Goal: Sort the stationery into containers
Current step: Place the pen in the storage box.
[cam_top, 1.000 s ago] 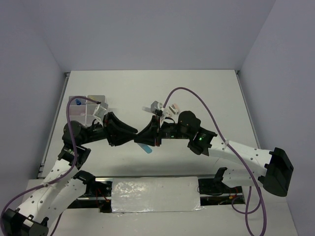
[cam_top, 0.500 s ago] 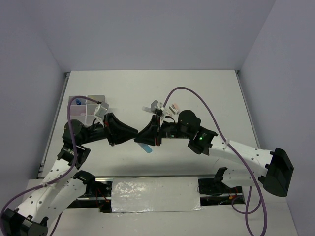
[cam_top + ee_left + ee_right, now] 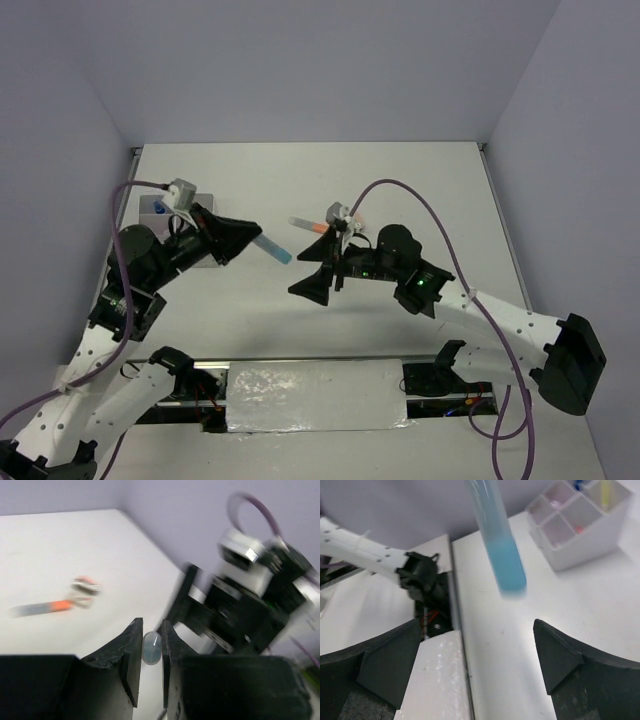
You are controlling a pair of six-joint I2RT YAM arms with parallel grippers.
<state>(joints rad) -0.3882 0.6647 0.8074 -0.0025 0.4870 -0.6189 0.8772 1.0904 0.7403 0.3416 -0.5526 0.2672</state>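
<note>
My left gripper (image 3: 250, 235) is shut on a pastel blue marker (image 3: 272, 249), whose free end sticks out to the right above the table. In the left wrist view the marker's rounded end (image 3: 151, 648) sits pinched between the two jaws. My right gripper (image 3: 318, 273) stands wide open and empty, just right of the marker; in its wrist view the marker (image 3: 499, 545) hangs above and apart from the fingers (image 3: 567, 655). The white six-compartment organizer (image 3: 580, 527) holds pink, blue and yellow items; from above, the left arm hides most of the organizer (image 3: 149, 204).
An orange-tipped marker (image 3: 308, 225) lies mid-table behind the right gripper, with a small eraser (image 3: 86, 586) beside it. The left arm's white base and cables (image 3: 415, 575) sit at the near table edge. A purple cable (image 3: 400, 190) arcs over the right arm.
The right gripper has opened and let go of the blue marker. The left gripper, shut on it, has lifted it up and left, away from the right gripper.
</note>
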